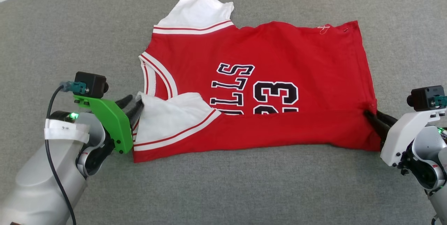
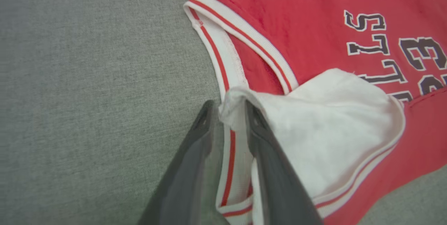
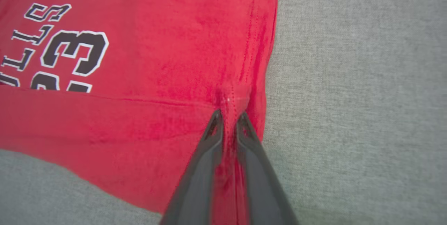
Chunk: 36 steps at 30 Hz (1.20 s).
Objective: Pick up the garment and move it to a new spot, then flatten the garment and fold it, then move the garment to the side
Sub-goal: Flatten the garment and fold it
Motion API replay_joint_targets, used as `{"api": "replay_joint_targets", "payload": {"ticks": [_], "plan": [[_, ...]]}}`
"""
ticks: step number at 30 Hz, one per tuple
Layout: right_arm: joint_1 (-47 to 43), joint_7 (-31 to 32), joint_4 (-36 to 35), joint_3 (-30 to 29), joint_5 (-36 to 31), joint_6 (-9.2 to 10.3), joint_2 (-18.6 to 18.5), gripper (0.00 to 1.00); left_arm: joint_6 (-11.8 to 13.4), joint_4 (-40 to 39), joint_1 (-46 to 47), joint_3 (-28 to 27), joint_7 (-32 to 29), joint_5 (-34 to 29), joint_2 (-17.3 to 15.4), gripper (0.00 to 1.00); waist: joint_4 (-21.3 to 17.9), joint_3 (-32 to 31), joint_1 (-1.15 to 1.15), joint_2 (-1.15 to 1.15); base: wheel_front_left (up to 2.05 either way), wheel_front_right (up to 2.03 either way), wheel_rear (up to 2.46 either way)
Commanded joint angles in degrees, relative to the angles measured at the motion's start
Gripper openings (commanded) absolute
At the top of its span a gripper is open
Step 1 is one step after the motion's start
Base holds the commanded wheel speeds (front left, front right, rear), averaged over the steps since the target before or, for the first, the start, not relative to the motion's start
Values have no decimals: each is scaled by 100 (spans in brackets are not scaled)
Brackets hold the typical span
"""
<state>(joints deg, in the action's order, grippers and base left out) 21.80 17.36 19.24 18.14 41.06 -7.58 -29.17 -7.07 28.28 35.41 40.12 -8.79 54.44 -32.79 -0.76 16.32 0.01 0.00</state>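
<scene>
While the garment (image 1: 279,53) lies spread on the grey padded surface (image 1: 223,190), head view: neckline toward the robot's left, hem toward its right, chest print up. The near long edge is folded up over the lower part of the lettering (image 1: 232,88) and the 23. The far sleeve (image 1: 199,8) sticks out at the top; the near sleeve (image 1: 167,116) lies turned over onto the red. The left gripper (image 1: 136,104) sits at that near sleeve's corner. The right gripper (image 1: 368,115) sits at the hem (image 1: 363,64), on the fold line.

Left wrist view: left gripper (image 2: 228,108) fingers are parted, with striped trim (image 2: 230,155) visible through the gap. A bunched corner of the near sleeve (image 2: 324,123) sits between the tips, touching both. Can't tell if it's pinched or just resting there. The garment (image 2: 297,26) runs off to the upper right, grey padded surface (image 2: 87,95) to the left.

Right wrist view: right gripper (image 3: 228,116) fingers are nearly together with a ridge of red hem (image 3: 260,43) fabric between them. The cloth puckers right at the tips, so it reads as a pinch on the garment (image 3: 157,60). Grey padded surface (image 3: 366,95) lies to the right.
</scene>
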Motion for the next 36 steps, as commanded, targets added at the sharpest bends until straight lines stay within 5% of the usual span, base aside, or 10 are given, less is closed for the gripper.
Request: {"api": "replay_joint_targets", "payload": {"ticks": [1, 6, 13, 20, 30, 36], "plan": [[85, -68, 44, 35, -27, 9, 27, 100, -28, 89, 122, -41, 164, -66, 68, 100, 10, -94, -1, 0, 0, 0, 0], [39, -227, 1, 95, -87, 9, 1, 100, 7, 240, 24, -259, 615, 99, 192, 100, 15, -358, -1, 0, 0, 0, 0], [-332, -176, -425, -103, -196, 9, 92, 100, 419, -276, -553, -509, 922, 362, 208, 100, 27, -749, -1, 0, 0, 0, 0], [-978, 337, -1070, -750, -570, 9, 394, 100, 1168, -1332, -1404, -618, 932, 510, 62, 100, 23, -930, -1, 0, 0, 0, 0], [-1774, 1927, -2207, -1938, -1465, 9, 1330, 100, 2306, -2628, -2167, -326, 46, 415, -449, 100, -7, -758, -1, 0, 0, 0, 0], [-1931, 2420, -2765, -2213, -1776, 9, 1751, 100, 2694, -2798, -2228, -214, -247, 309, -569, 100, -37, -571, -1, 0, 0, 0, 0]]}}
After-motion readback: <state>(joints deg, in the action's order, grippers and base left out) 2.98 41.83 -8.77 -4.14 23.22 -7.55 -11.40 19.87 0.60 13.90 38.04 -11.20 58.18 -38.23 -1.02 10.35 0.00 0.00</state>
